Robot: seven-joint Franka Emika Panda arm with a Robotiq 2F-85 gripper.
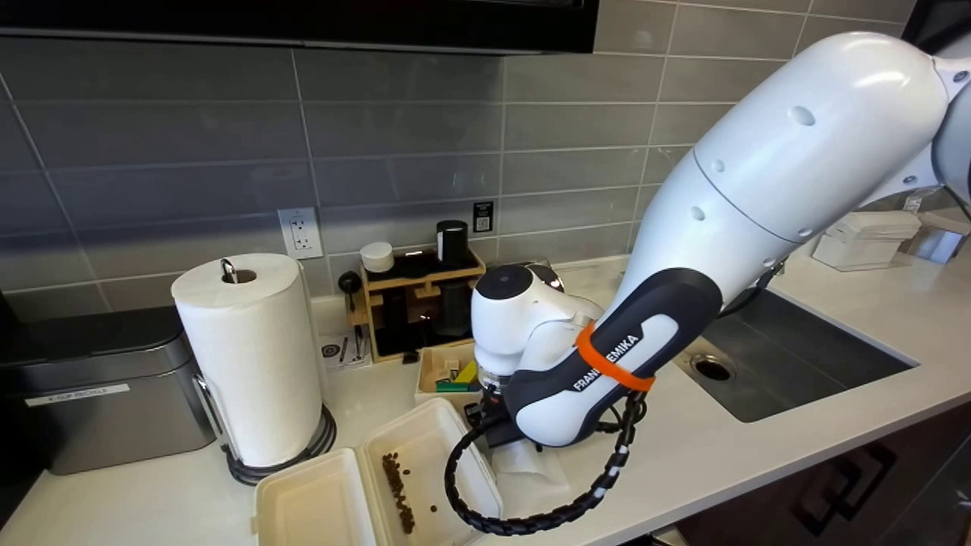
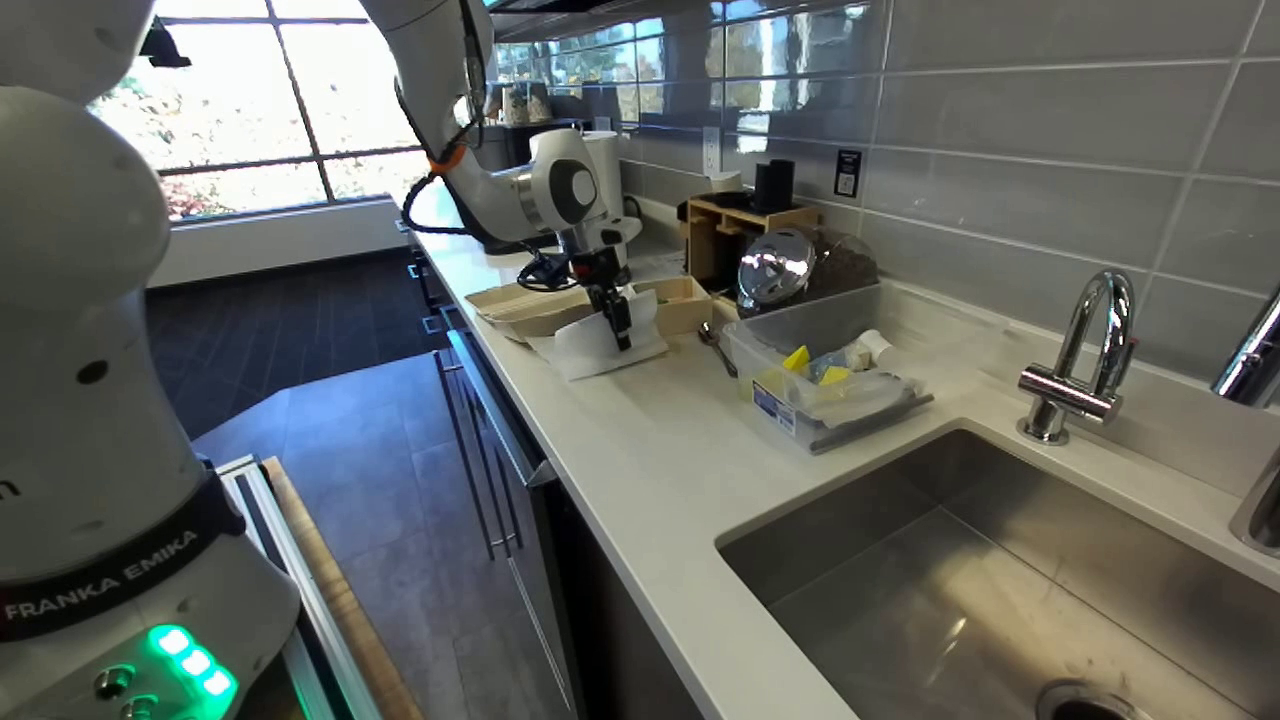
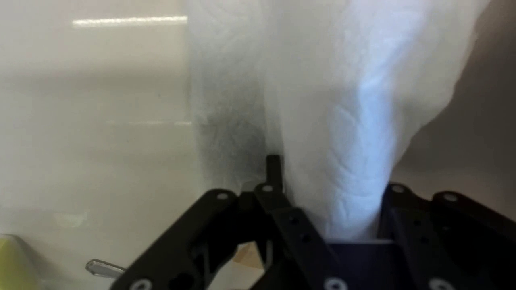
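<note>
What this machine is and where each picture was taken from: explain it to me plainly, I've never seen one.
The white machine is a Franka Emika robot arm, ending in a black gripper. Two pictures come from cameras standing outside the robot; the close-up comes from a camera on its wrist, looking past the gripper's fingers.

The surface is a white counter. In an exterior view you see an open takeout clamshell on it, with what look like coffee beans in one half, and a paper towel roll. A sink set into the counter shows in both exterior views.

Between the fingers, which stand apart, is a white paper sheet; part of it lies on the counter. Whether it is actually held, I cannot tell.
</note>
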